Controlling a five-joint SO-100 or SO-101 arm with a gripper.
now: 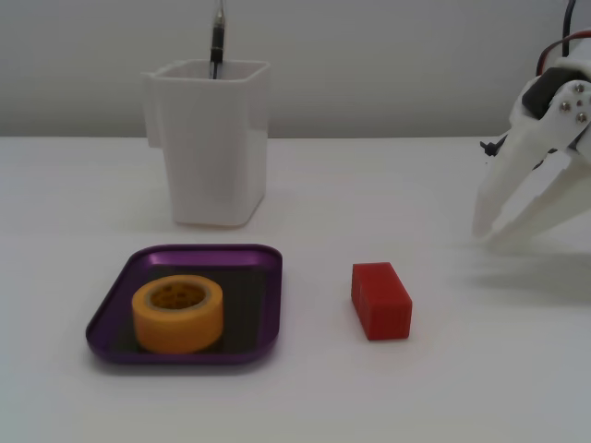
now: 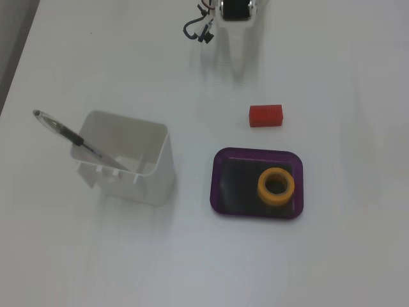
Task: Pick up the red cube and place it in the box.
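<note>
The red cube (image 1: 380, 300) lies on the white table, to the right of the box in a fixed view, and shows in the other fixed view (image 2: 266, 115) too. The box (image 1: 205, 250) is a shallow purple tray (image 2: 216, 185) with a dark floor. My white gripper (image 1: 487, 235) hangs at the right edge, its tips close together and empty, low over the table, well right of and behind the cube. In the top-down fixed view the gripper (image 2: 238, 69) is at the top edge, apart from the cube.
A yellow tape roll (image 1: 177, 328) sits inside the tray (image 2: 263, 185). A tall white container (image 1: 212, 157) holding a pen (image 1: 217, 41) stands behind the tray (image 2: 137, 182). Red and black cables run by the arm at the right edge.
</note>
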